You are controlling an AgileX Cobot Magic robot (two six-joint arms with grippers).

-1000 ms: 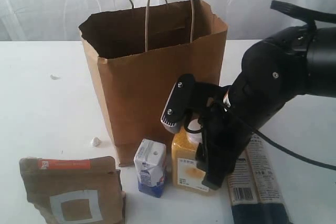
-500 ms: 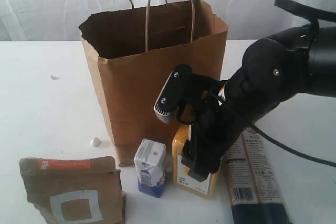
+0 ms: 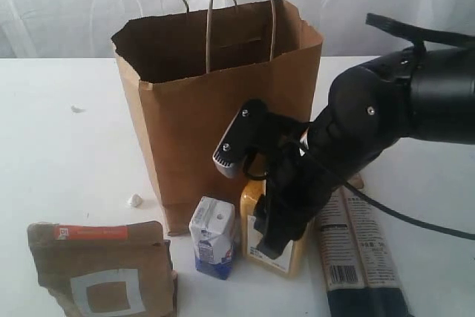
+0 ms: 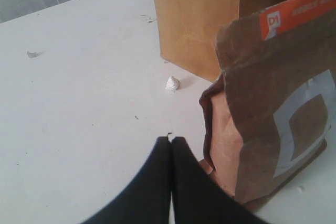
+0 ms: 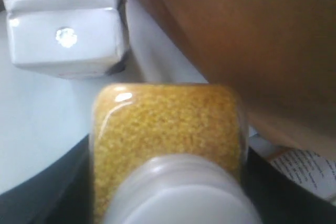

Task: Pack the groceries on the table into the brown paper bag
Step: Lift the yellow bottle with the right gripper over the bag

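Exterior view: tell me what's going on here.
The right gripper has its jaws on either side of the yellow white-capped bottle, which stands on the table in front of the brown paper bag. Whether the jaws have clamped cannot be told. The left gripper is shut and empty beside the brown kraft pouch. The small white-blue carton and long dark pasta pack are also on the table, not yet packed.

The rounded black arm [image 3: 415,102] bears silver screws [image 3: 369,110] and a black cable [image 3: 413,221].
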